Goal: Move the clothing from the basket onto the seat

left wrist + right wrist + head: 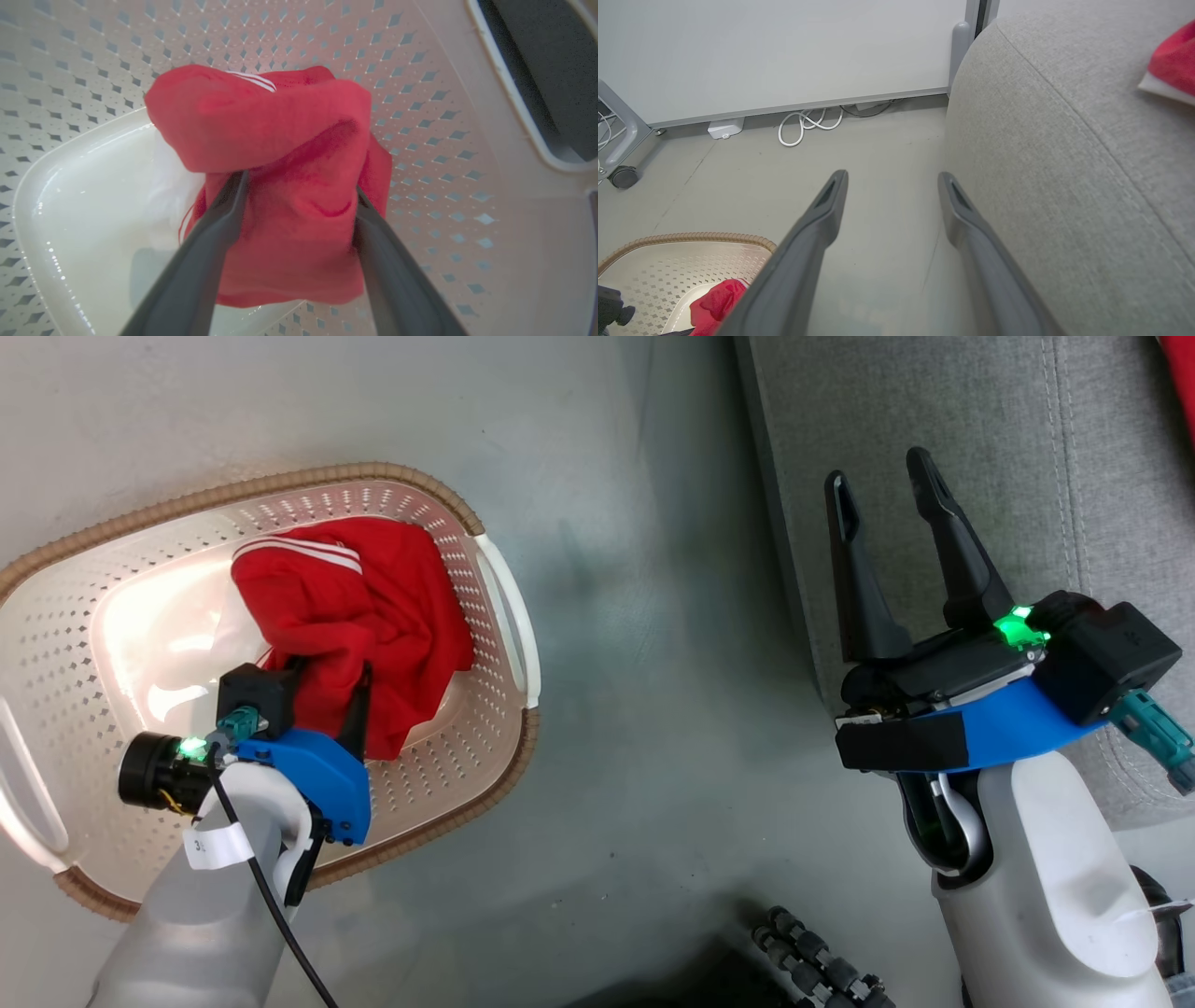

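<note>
A bright red garment (355, 597) with white stripes lies bunched in the cream basket (308, 481), toward its right wall. My left gripper (322, 681) reaches down into the basket. In the left wrist view its fingers stand wide apart on either side of the red garment (280, 116), tips pressed into the folds, so the left gripper (299, 184) is open. My right gripper (878, 471) hovers open and empty over the left edge of the grey seat (980, 429). A second red garment (1174, 60) with a white edge lies on the seat (1064, 140).
Bare grey floor (653, 663) separates the basket from the seat. In the right wrist view a white cable coil (808, 126), a small white box (724, 128) and a caster wheel (623, 177) sit along the wall. A black ribbed object (812, 952) lies at the bottom.
</note>
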Tool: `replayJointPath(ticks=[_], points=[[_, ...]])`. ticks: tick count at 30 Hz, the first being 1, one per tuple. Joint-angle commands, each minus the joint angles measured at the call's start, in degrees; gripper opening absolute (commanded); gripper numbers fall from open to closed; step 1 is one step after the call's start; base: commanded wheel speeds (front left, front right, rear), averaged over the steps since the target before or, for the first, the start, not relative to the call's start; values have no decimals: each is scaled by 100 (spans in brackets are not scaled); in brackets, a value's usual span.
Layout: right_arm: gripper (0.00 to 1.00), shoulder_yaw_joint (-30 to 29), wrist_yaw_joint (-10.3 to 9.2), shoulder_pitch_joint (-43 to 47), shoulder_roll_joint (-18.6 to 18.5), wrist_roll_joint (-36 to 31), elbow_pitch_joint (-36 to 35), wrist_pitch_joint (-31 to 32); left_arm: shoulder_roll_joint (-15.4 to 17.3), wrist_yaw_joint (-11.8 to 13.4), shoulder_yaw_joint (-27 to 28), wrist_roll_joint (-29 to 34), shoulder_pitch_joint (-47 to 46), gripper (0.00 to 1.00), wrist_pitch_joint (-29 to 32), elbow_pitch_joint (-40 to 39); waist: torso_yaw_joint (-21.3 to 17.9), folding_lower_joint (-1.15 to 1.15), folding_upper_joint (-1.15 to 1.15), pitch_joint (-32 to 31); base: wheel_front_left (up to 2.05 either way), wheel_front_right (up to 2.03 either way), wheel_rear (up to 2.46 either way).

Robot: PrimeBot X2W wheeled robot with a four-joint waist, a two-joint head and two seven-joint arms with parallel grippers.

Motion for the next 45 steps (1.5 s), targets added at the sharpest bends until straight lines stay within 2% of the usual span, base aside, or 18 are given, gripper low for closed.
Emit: replayJointPath(ticks=[1,3,14,24,30,45], points=[[100,11,1,-75,26,24,-15,-33,6,-41,15,0,-109,69,-28,63,-16,-1,0,1,0,0,0],[100,9,1,-81,28,34,-4,-33,-8,-41,-11,7,-150,0,-27,154,-35,-1,0,1,0,0,0],[100,-34,1,-47,37,-29,23,-33,-32,-42,-95,-148,-145,0,-28,137,-54,-1,0,-69,0,0,0],[100,-72,1,-5,35,-134,108,-33,-132,-42,-185,-305,30,0,-28,83,127,-1,0,-395,0,0,0],[100,-84,1,103,7,-203,195,-34,-272,-42,-370,-415,237,0,-28,0,339,-1,0,-911,0,0,0],[100,-141,1,591,-201,-355,492,30,-601,-28,-1023,-559,981,0,-28,-430,972,-1,0,-2702,0,0,0]])
